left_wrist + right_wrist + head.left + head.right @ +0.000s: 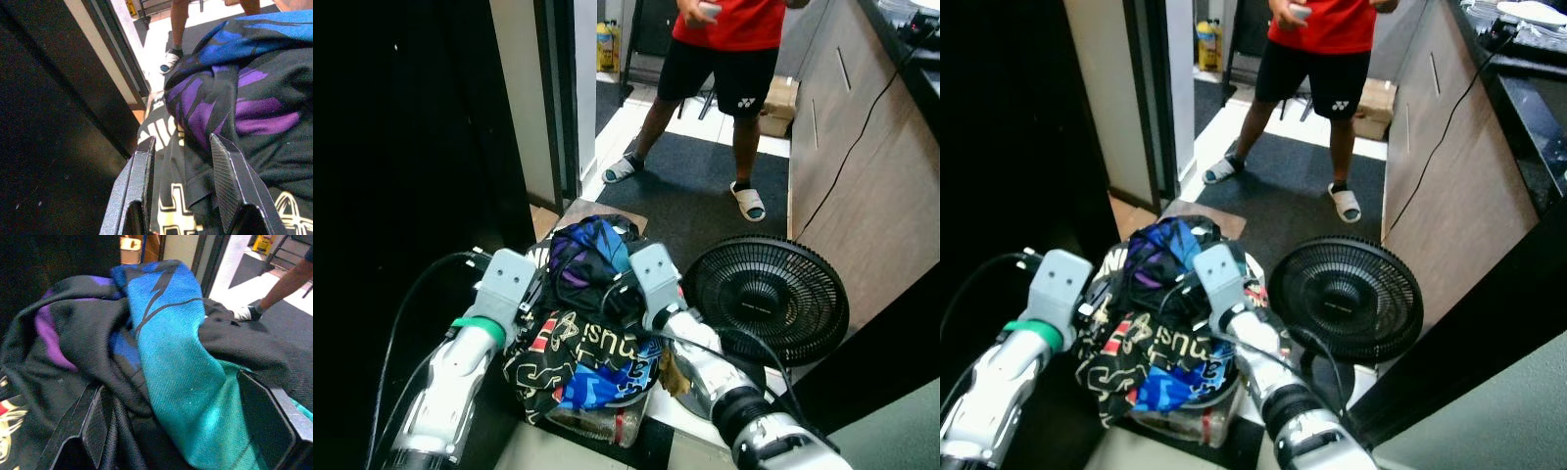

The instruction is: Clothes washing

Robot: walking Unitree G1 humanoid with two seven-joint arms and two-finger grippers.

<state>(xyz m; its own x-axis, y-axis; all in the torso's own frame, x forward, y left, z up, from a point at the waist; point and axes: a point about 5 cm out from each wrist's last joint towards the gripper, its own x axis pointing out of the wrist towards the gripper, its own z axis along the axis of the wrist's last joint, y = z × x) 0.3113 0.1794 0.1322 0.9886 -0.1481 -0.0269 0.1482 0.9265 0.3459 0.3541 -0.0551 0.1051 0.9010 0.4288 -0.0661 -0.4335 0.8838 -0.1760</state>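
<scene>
A heap of clothes (587,333), black with blue, purple and cream lettering, lies piled over a clear plastic basket (602,423) just below me. My left gripper (183,161) is at the heap's left side, shut on a fold of black and purple cloth (215,112) that hangs between its fingers. On the heap's right side my right gripper (176,416) is pushed in, with its fingers (98,426) wide apart around a blue and teal garment (171,347). In the eye views the cloth hides the right fingertips.
A black floor fan (766,297) stands close on the right, near my right arm's side. A person in a red shirt and black shorts (724,59) stands ahead on a dark mat (695,196). Wooden cabinets (862,166) line the right, a dark door (411,147) the left.
</scene>
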